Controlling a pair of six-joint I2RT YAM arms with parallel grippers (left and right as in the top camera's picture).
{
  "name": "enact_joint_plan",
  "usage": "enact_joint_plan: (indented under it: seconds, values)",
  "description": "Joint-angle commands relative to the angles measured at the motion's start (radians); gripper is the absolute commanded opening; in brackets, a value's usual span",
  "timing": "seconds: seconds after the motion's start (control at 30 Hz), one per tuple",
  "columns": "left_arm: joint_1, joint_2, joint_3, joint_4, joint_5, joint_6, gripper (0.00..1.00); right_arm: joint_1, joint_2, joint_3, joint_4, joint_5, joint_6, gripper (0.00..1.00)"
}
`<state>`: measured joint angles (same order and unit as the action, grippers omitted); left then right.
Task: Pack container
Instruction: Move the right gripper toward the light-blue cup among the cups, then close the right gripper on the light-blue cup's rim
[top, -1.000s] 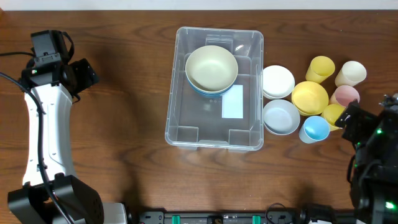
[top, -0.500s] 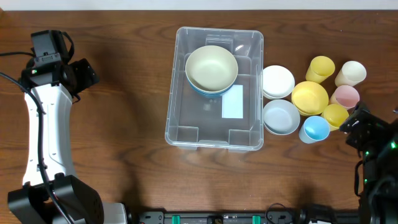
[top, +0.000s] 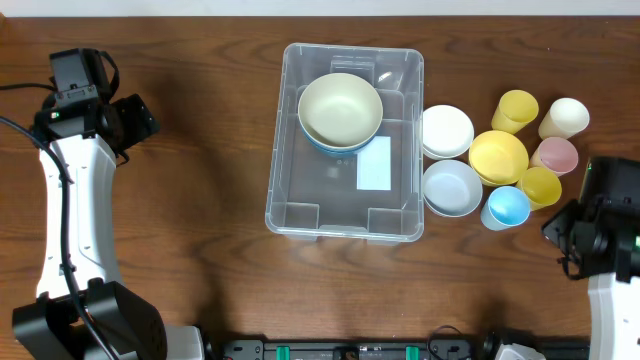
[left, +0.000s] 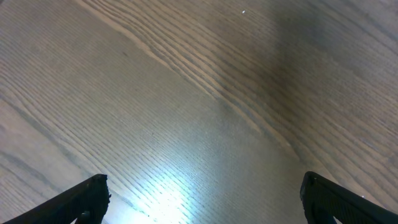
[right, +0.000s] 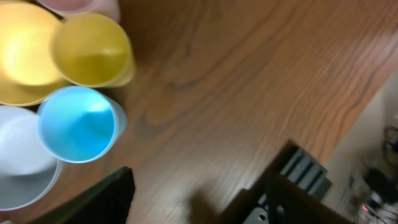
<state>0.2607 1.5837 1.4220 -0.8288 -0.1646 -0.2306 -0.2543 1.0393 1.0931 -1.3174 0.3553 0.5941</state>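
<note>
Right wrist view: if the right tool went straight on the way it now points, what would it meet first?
The right tool would probably meet bare table first; the blue cup and yellow cup sit off to one side of that line. Depth is unclear.

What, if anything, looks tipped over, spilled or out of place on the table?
Nothing stands out. The large clear rectangular plastic bin sits square on the wooden table with a cream bowl upright inside. The white bowl, yellow bowl and blue cup beside it stand upright, with nothing spilled.
</note>
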Motion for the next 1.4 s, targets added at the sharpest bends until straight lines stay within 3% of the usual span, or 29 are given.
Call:
enact_joint_plan:
  seconds: [0.0, 0.17, 0.5, 0.9, 1.37]
  values:
    - [0.003, -0.022, 0.026, 0.001, -0.012, 0.009, 0.98, -0.038, 0.037, 0.008, 0.006, -0.03, -0.013, 0.58]
    - [0.003, -0.022, 0.026, 0.001, -0.012, 0.009, 0.98, -0.055, 0.111, 0.008, 0.084, -0.161, -0.148, 0.36]
    - [0.003, -0.022, 0.026, 0.001, -0.012, 0.009, 0.98, -0.055, 0.202, 0.006, 0.212, -0.238, -0.277, 0.41]
    - [0.003, -0.022, 0.026, 0.001, -0.012, 0.009, 0.98, -0.054, 0.295, -0.005, 0.266, -0.352, -0.304, 0.39]
    - [0.003, -0.022, 0.026, 0.001, -0.012, 0.009, 0.98, -0.053, 0.302, -0.2, 0.356, -0.386, -0.375, 0.38]
